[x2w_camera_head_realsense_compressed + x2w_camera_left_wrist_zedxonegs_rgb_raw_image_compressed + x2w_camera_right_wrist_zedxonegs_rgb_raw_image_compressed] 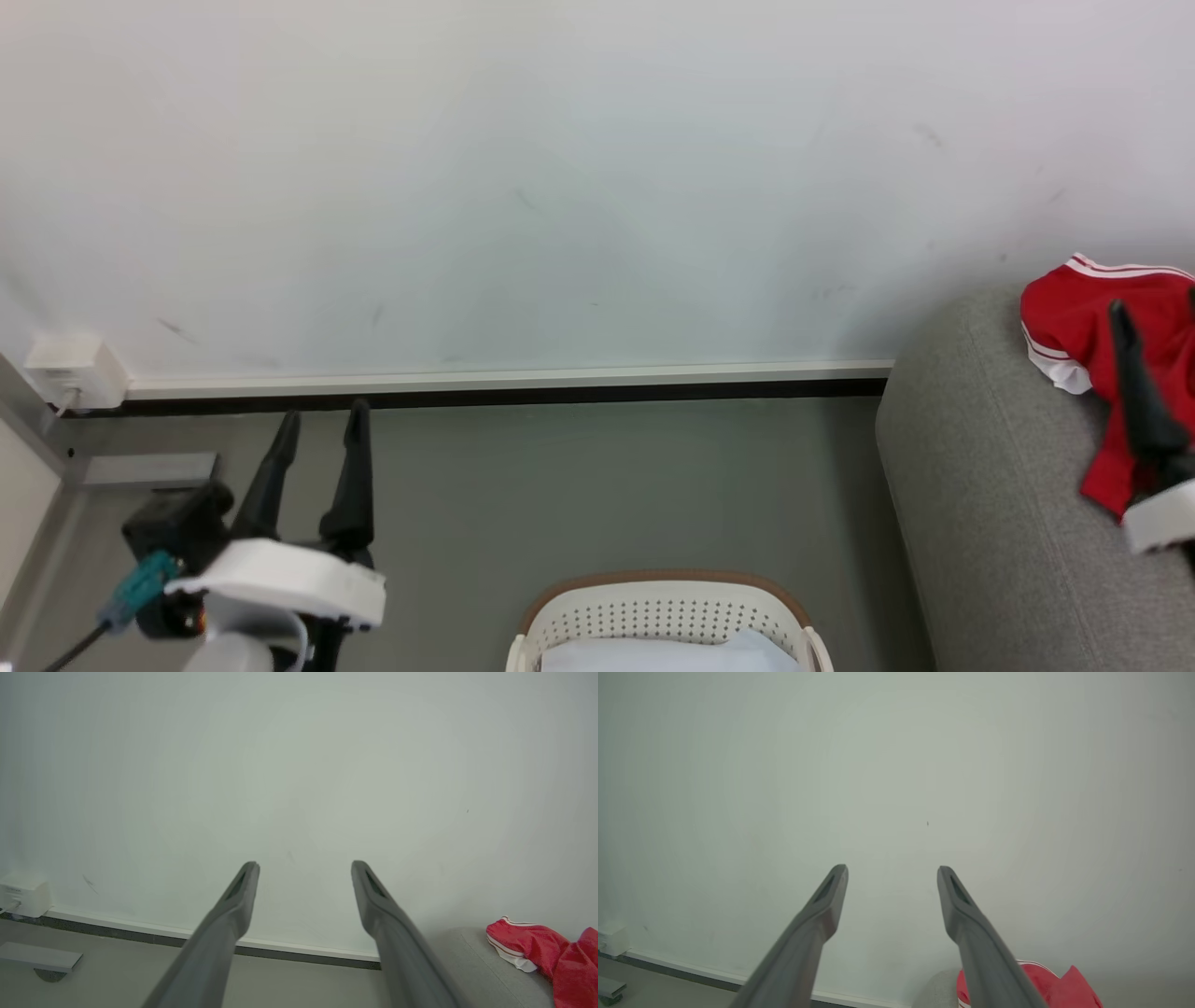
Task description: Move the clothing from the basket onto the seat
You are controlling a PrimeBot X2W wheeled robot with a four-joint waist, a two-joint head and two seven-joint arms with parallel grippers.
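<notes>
Closest to the head camera, the left gripper (325,413) hangs to the left of the basket (663,581), over the grey floor (560,485). Its two dark fingers are spread wide and point at the wall (597,187) with nothing between them. It is on the move, along with the other arm. To the right of the basket stands the seat (980,485). The clothing (1083,322) lies crumpled on the seat's padded top, on the side far from the basket, red with white stripe trim showing. The right gripper (892,870) hovers over that heap, jaws released and empty, with one finger crossing the red cloth in the head view. By the look of it, this garment is delivered and the arm is free to return. Inside the basket a pale cloth (653,653) shows at the frame's bottom edge; whether more red garments lie beneath it cannot be told.
</notes>
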